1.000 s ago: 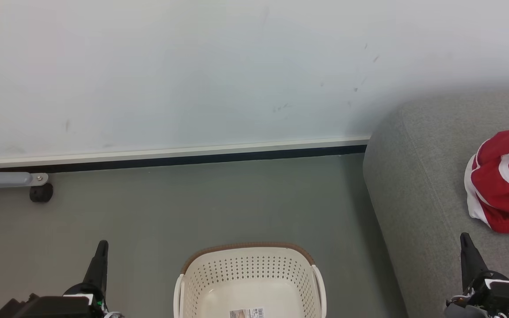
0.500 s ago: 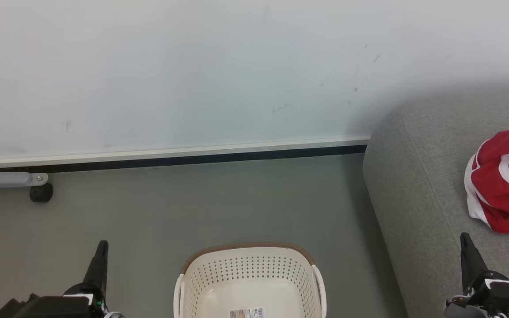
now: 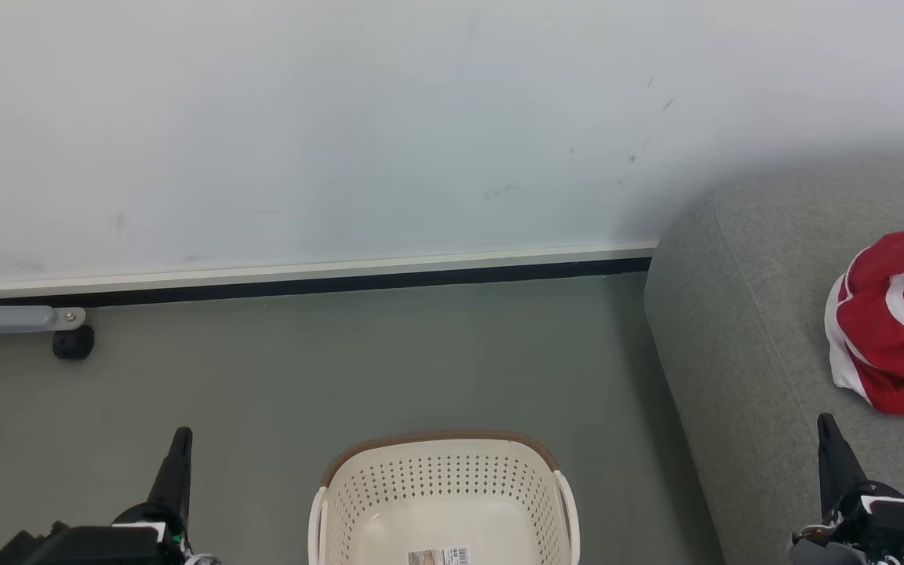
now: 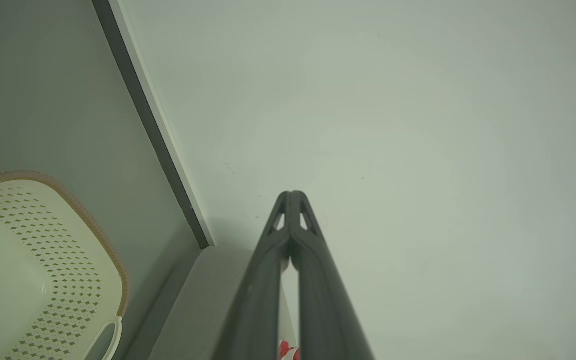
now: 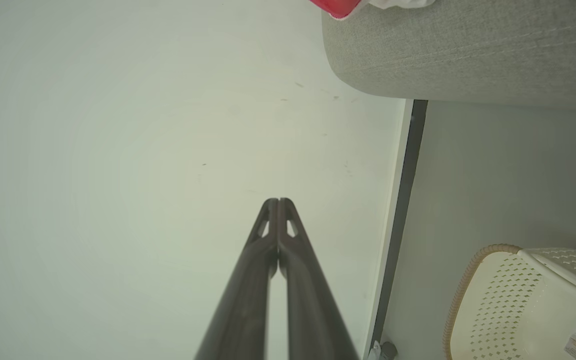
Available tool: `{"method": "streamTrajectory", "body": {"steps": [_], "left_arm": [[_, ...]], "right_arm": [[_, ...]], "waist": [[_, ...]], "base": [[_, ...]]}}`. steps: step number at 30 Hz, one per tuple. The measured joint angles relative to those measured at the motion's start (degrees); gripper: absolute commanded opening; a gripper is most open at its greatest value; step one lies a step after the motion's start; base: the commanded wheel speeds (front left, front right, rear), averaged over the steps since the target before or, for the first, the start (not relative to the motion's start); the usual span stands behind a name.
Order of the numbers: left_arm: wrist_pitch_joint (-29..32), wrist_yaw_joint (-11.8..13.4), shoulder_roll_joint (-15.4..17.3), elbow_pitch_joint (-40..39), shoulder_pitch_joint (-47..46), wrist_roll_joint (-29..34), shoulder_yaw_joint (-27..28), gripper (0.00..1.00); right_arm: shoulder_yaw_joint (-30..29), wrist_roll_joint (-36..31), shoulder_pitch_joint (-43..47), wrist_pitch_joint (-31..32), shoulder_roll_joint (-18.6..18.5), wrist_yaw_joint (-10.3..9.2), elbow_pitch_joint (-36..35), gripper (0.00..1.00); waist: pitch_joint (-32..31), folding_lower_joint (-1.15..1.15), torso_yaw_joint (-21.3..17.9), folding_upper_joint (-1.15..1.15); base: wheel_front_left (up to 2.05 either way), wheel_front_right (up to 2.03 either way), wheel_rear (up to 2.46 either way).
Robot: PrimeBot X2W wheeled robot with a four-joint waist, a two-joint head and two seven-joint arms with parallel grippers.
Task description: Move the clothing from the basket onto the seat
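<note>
The red clothing [image 3: 895, 322] with white stripes lies bunched on the grey seat [image 3: 742, 337] at the right edge of the head view. A sliver of the clothing [image 5: 335, 6] lies on the seat [image 5: 468, 50] in the right wrist view. On the floor at bottom centre, the cream basket [image 3: 444, 502] holds only a barcode label. My left gripper [image 3: 180, 441] is shut at the lower left, left of the basket. My right gripper [image 3: 825, 428] is shut at the lower right, over the seat's front. Both grippers [image 4: 292, 196] [image 5: 278, 202] point at the wall with tips pressed together.
A pale wall [image 3: 342, 125] with a white and dark baseboard [image 3: 303, 282] runs behind the grey-green floor [image 3: 342, 369]. A grey metal leg with a black caster [image 3: 73, 343] stands at the far left by the wall.
</note>
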Motion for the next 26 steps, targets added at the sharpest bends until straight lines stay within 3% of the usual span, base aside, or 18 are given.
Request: {"method": "streamTrajectory", "body": {"steps": [26], "left_arm": [[0.00, 0.00, 0.00, -0.01, 0.00, 0.00, 0.00, 0.00]], "right_arm": [[0.00, 0.00, 0.01, 0.00, 0.00, 0.00, -0.02, 0.00]], "waist": [[0.00, 0.00, 0.00, 0.00]], "base": [[0.00, 0.00, 0.00]]}}
